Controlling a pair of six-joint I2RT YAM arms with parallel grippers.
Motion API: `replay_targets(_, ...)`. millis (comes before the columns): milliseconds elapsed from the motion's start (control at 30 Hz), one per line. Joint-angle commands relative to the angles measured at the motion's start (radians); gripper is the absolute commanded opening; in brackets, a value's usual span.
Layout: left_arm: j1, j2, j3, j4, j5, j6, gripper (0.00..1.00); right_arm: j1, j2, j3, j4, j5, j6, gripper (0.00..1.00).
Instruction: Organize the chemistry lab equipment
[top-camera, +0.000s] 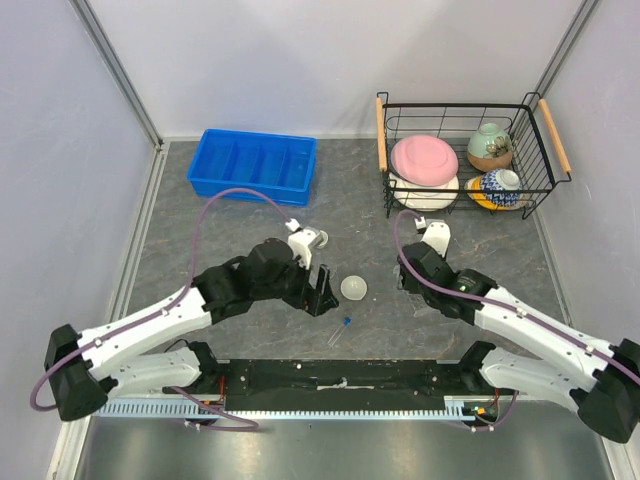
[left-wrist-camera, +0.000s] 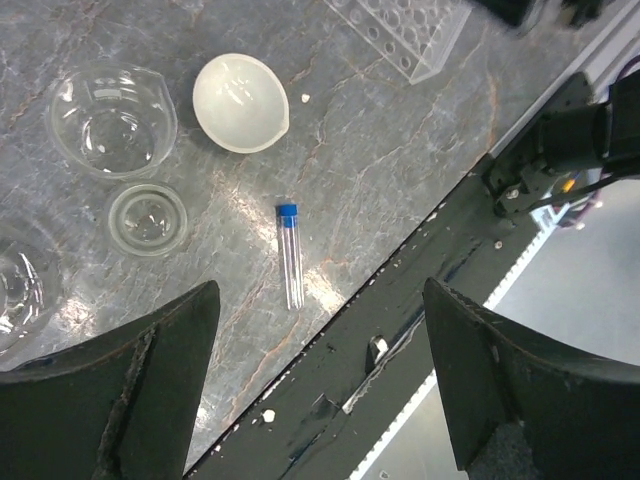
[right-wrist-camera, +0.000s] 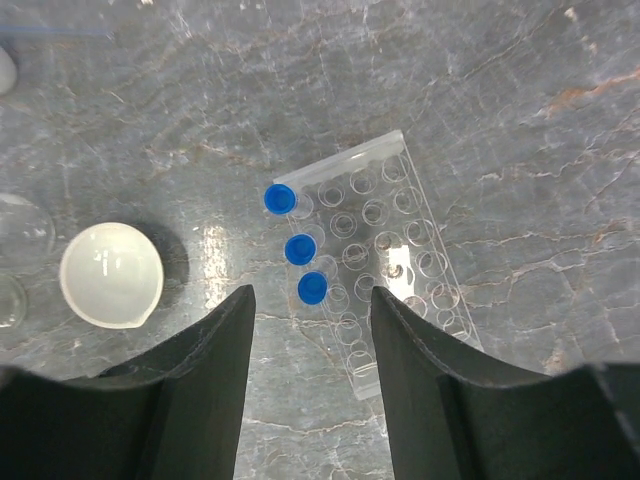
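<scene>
Racking unfinished
Three blue-capped clear tubes (right-wrist-camera: 300, 249) are racked, a fourth tube (left-wrist-camera: 290, 255) is left loose; left fingers (left-wrist-camera: 130, 400) and right fingers (right-wrist-camera: 200, 380) are spread, empty.

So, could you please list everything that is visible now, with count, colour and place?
blue-capped tubes: three, clear, in rack
loose tube: one, clear, blue cap, lying on table
rack: one, clear, below right jaws
round dish: one, white, table centre
glass vessels: three, clear, beside dish
bin: one, blue, far left
wire basket: one, black, far right
plate: one, pink, in basket
patterned bowls: two, green and blue-white, in basket
left jaws: black, open, above loose tube
right jaws: black, open, above rack
</scene>
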Motion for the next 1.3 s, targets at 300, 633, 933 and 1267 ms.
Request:
replay_targets(300, -0.345, 0.345, 0.128, -0.142, -0.451, -0.139, 0.82, 0.001, -0.165, 0.079, -0.138, 0.044, -0.04, 0.57)
replay_targets(633, -0.403, 0.51, 0.123, -0.154, -0.558, -0.211, 0.74, 0.001, -0.197, 0.06, -0.103, -0.04, -0.046, 0.56)
replay_targets(933, -0.44, 0.626, 0.154, -0.114, -0.563, -0.225, 0.7, 0.001, -0.214, 0.062, -0.114, -0.053, -0.051, 0.55)
replay_targets(1267, -0.452, 0.675, 0.152, -0.064, -0.535, -0.205, 0.67, 0.001, -0.211, 0.06, -0.111, -0.057, -0.054, 0.54)
